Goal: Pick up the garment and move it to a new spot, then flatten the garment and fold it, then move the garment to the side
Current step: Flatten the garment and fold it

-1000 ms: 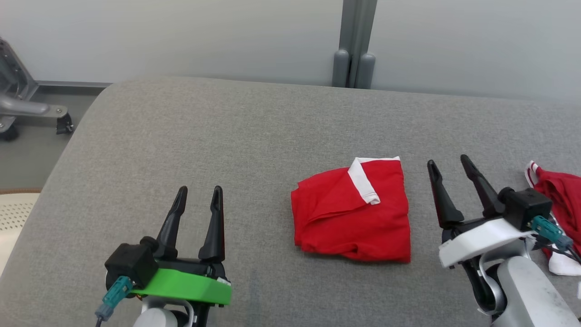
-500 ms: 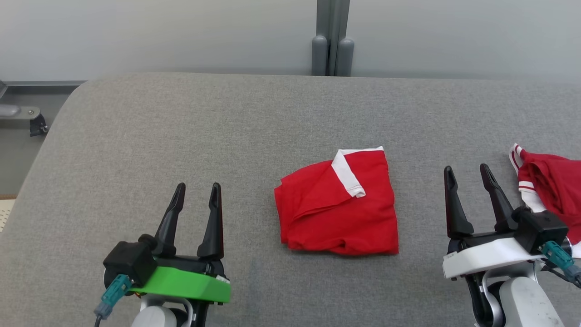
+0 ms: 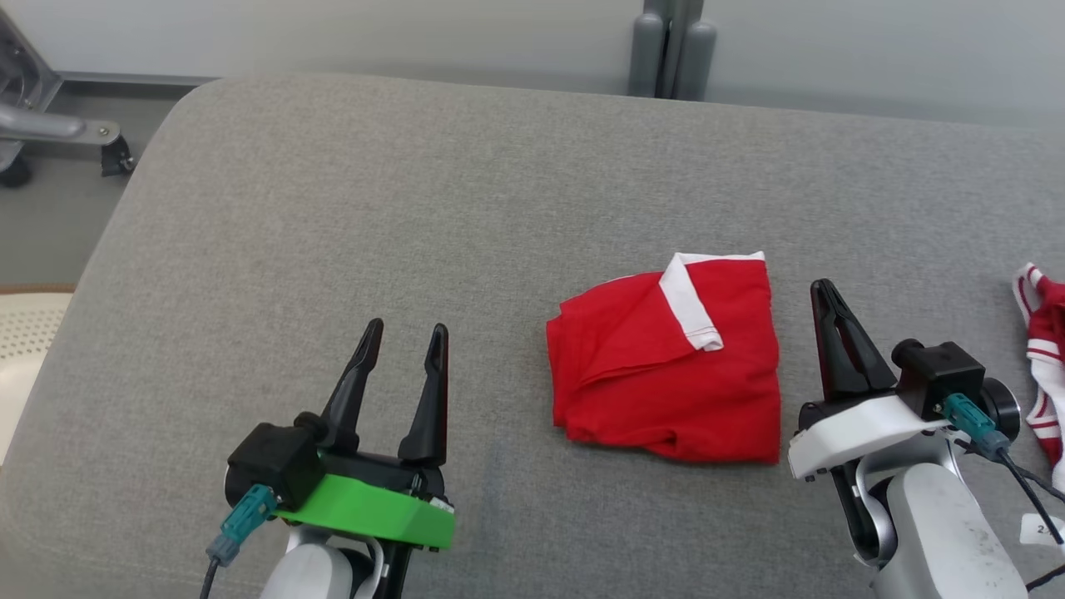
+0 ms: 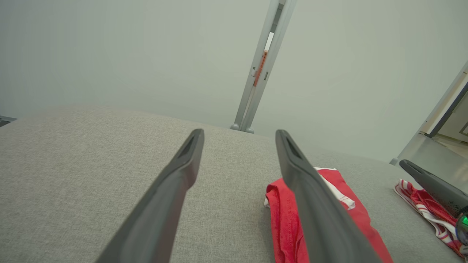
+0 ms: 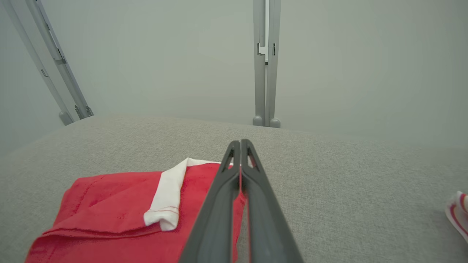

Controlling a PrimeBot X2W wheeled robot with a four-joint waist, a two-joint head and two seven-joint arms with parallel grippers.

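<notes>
A folded red garment [image 3: 657, 383] lies on the grey padded surface [image 3: 416, 208], right of centre in the head view, between my two claws and nearer the right one. It is folded into a nearly square bundle, a shade wider from side to side than from front to back, so its long axis runs across in front of me. A white band [image 3: 691, 304] starts at the far edge and slants toward me and to my right, ending in a small curled tip on top of the red cloth. The layered fold edges show along the bundle's left side.

My right claw [image 3: 822, 289] hangs just beside the garment's right edge. Its two dark fingers are pressed tip to tip with nothing between them, as the right wrist view confirms [image 5: 240, 141]. My left claw [image 3: 408, 326] hovers well to the garment's left, fingers spread wide and empty.

A second red garment with white stripes [image 3: 1040, 349] lies crumpled at the far right edge of the surface. A grey post [image 3: 672, 42] stands against the pale wall behind.
</notes>
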